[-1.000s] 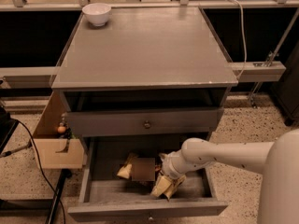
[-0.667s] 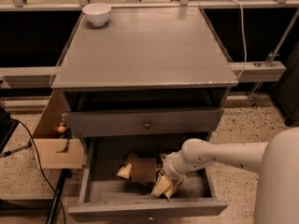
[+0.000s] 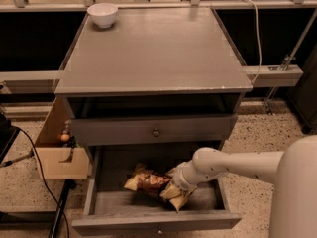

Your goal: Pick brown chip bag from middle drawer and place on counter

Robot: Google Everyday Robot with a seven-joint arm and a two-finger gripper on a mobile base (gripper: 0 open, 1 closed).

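Hand (image 3: 177,183) low in middle drawer (image 3: 119,203), lower centre of frame, at right end of brown chip bag (image 3: 148,181); grip state cannot tell. Bag, hand in about the same place as in earlier frame. Worktop (image 3: 153,48) upper centre.

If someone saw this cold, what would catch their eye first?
The white robot arm reaches down into the open grey wooden drawer, its gripper at the wrinkly brown foil chip bag on its floor. Next, the small white bowl at the back left corner of the smooth grey counter.
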